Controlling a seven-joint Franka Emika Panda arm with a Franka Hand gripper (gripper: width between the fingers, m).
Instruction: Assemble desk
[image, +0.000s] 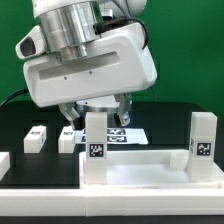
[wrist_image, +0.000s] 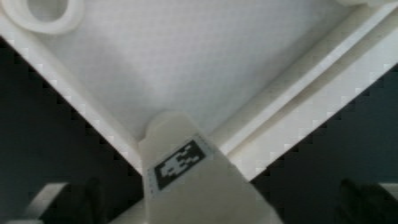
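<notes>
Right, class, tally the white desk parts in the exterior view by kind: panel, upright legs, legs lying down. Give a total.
Panel: 1
Upright legs: 2
Legs lying down: 2
Total: 5
White piece cut off at the exterior view's left edge: not counted.

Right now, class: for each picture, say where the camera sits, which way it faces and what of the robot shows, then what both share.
Exterior view: off the arm, low near table level, facing across the desk panel toward a green backdrop; the wrist housing and open gripper fill its top.
Wrist view: on the wrist, looking down at the panel; dark fingers show either side of the leg.
Shared: that upright tagged leg and the panel.
</notes>
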